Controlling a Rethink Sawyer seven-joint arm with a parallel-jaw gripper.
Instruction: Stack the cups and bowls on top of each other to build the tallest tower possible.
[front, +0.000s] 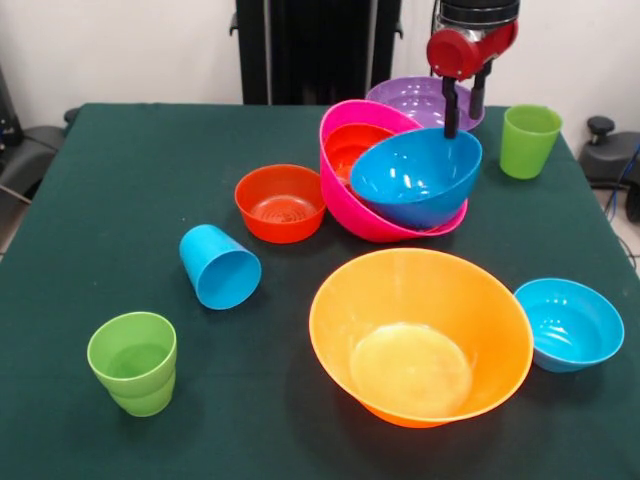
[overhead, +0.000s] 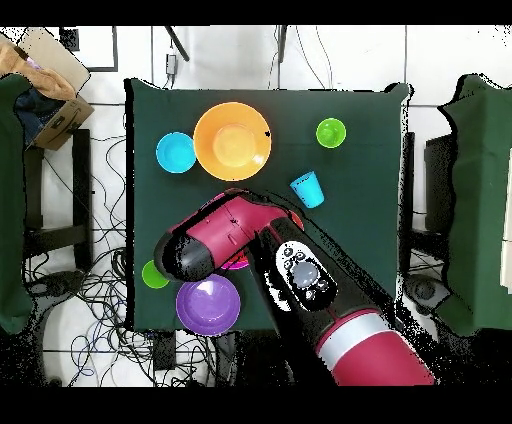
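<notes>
The tower is a tilted large pink bowl (front: 345, 195) with a red-orange bowl (front: 352, 150) and a blue bowl (front: 415, 175) nested in it. My gripper (front: 464, 112) hangs just above the blue bowl's far rim, its black fingers (front: 451, 110) apart and holding nothing. A purple bowl (front: 415, 98) stands behind the tower. A small red-orange bowl (front: 281, 203), a large orange bowl (front: 420, 335) and a small blue bowl (front: 568, 323) stand apart. A sky blue cup (front: 218, 265) lies on its side. Green cups stand at the front left (front: 133, 362) and far right (front: 527, 140).
All stand on a dark green table (front: 120, 180). In the overhead view my arm (overhead: 300, 270) covers the tower; the purple bowl (overhead: 208, 305), orange bowl (overhead: 232, 140), small blue bowl (overhead: 176, 152) and sky blue cup (overhead: 308, 188) show around it.
</notes>
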